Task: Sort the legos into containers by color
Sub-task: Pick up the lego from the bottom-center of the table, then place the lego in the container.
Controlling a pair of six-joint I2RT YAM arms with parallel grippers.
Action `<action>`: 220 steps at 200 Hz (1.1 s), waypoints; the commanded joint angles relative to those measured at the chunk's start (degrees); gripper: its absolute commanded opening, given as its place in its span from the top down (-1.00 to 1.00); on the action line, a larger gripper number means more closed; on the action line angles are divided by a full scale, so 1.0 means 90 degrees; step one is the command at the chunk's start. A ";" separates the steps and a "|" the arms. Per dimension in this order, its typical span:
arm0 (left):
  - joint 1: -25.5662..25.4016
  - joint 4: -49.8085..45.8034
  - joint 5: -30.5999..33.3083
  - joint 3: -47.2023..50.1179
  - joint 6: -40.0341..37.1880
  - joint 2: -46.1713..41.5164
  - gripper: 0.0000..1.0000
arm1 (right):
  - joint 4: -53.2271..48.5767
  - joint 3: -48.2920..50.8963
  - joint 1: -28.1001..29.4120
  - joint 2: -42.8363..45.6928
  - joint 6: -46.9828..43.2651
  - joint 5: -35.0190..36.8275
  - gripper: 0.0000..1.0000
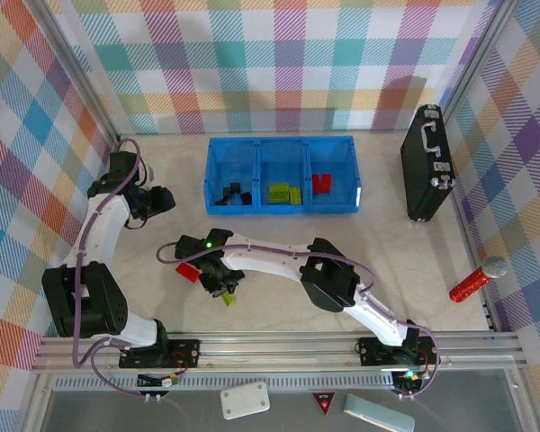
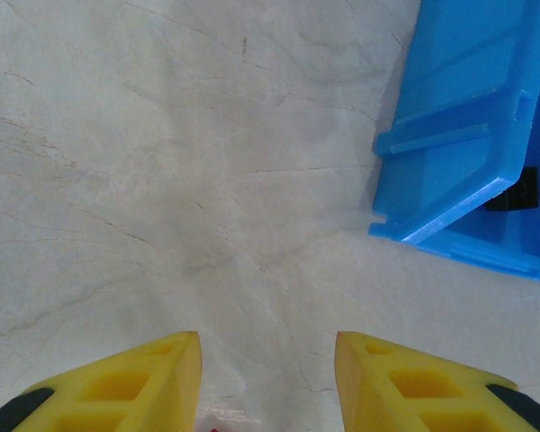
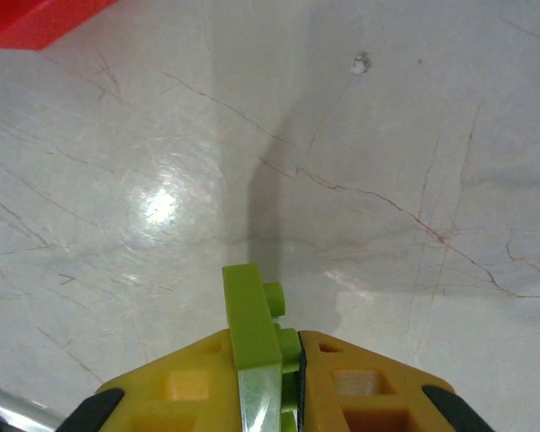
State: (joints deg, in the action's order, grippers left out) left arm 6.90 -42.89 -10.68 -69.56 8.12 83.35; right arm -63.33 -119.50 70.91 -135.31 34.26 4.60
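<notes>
Lime-green brick [image 3: 248,297] clamped in right gripper [image 3: 270,340], lower end hidden between pads. Left gripper [image 2: 266,346] parted, empty, finger bases cropped. 1 red brick [image 1: 187,270] loose at 10 o'clock from that clamp; 3 compartments in blue bin [image 1: 279,139].

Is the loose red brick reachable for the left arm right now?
Probably not: the red brick lies close beside the right end effector, which grips a green brick, crowding any approach by the left end effector.
</notes>
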 commanded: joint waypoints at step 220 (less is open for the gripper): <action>0.0054 0.0079 -0.0283 -0.0189 0.0091 -0.0049 0.14 | -0.0074 0.0301 -0.1455 0.1516 -0.1003 0.1354 0.66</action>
State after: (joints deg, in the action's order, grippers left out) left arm 6.90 -42.89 -12.16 -69.56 8.14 83.68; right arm -63.07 -117.27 59.64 -124.77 31.40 11.09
